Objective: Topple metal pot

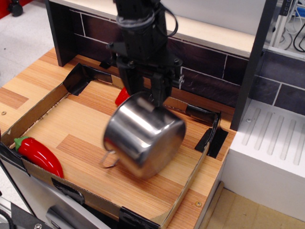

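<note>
The metal pot [143,135] lay tilted at six o'clock just below the gripper [153,95], whose jaw state could not be told.

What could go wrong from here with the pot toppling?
1. The metal pot is blurred and tilted below the gripper; it may roll on its side toward the low cardboard wall at the right and go over it.
2. The red pepper lies just behind the pot and could get knocked.
3. The wire handle hangs at the wood and might snag.
</note>
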You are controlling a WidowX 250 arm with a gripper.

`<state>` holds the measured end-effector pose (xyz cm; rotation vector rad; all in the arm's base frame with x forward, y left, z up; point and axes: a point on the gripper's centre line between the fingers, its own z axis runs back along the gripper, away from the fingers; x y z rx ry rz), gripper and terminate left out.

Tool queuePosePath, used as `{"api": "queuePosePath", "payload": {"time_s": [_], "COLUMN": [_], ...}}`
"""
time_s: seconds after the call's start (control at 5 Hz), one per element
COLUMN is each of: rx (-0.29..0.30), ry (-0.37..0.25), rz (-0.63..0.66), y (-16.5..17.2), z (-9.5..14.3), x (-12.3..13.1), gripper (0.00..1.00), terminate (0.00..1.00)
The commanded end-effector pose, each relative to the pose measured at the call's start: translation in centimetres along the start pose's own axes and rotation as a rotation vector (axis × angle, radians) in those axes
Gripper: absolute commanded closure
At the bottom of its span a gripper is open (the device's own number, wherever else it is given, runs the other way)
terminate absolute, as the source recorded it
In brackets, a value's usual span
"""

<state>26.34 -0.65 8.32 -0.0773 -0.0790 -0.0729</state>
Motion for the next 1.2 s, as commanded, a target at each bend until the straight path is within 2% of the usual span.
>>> {"api": "queuePosePath", "payload": {"time_s": [0.0,0.2,0.4,0.6,0.8,1.0], "rx": [0.043,0.057,0.044,0.016,0.031,0.031], "ry": [-0.078,-0.122,-0.193,-0.218,-0.205,-0.205], "rz": [-0.042,-0.027,-0.013,-0.009,-0.017,-0.017], "y": [0.6,0.8,1.2,1.5,2.1,2.1], "z": [0.5,2.1,4.8,7.1,8.5,8.5], "x": [-0.3,-0.2,-0.1,-0.5,-0.7,-0.7], "gripper": [0.00,0.00,0.00,0.00,0.00,0.00], "terminate": [0.00,0.00,0.00,0.00,0.00,1.00]}}
